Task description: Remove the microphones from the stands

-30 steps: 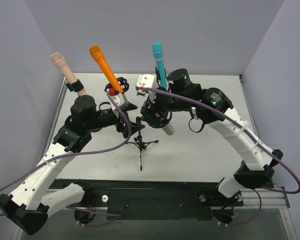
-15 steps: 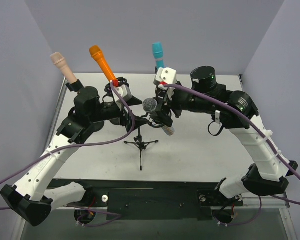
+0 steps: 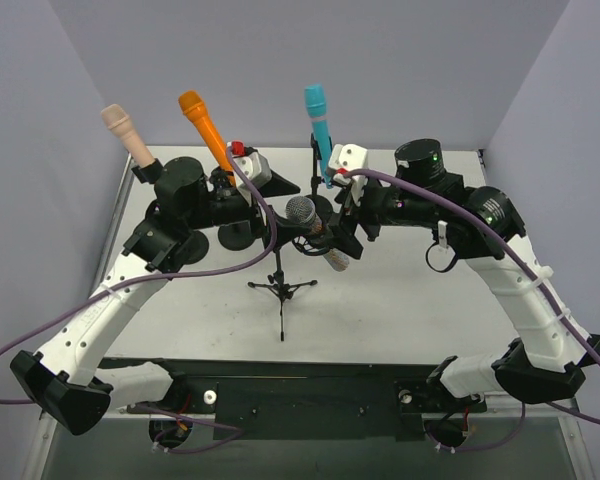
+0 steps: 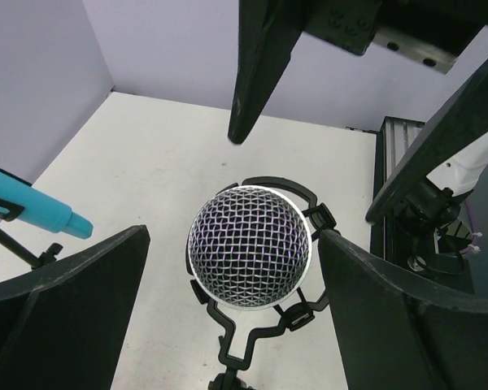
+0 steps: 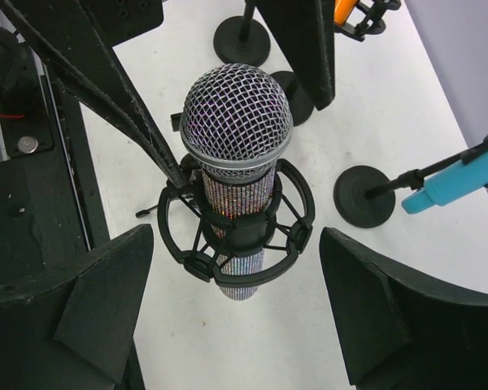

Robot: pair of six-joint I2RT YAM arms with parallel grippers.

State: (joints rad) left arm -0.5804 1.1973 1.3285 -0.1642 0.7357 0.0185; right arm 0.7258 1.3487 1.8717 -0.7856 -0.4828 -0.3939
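A silver glitter microphone [image 3: 300, 211] with a mesh head sits tilted in a black shock mount [image 3: 317, 238] on a small tripod stand [image 3: 283, 288] at mid-table. My left gripper [image 3: 280, 203] is open at the head's left side. In the left wrist view the head [image 4: 248, 246] lies between my fingers [image 4: 73, 309] without touching. My right gripper [image 3: 344, 226] is open on the mount's right side. In the right wrist view the microphone [image 5: 237, 122] and mount [image 5: 228, 240] lie between my fingers [image 5: 407, 309], apart from them.
Three other microphones stand on round-base stands at the back: beige [image 3: 125, 130], orange [image 3: 205, 128] and cyan [image 3: 318, 115]. The cyan one [image 5: 459, 180] and its base [image 5: 364, 197] are behind the mount. Grey walls enclose the table on three sides.
My right gripper has drawn back to the right, uncovering the microphone head. My left gripper has risen and moved toward the head. The microphone has stayed in its mount.
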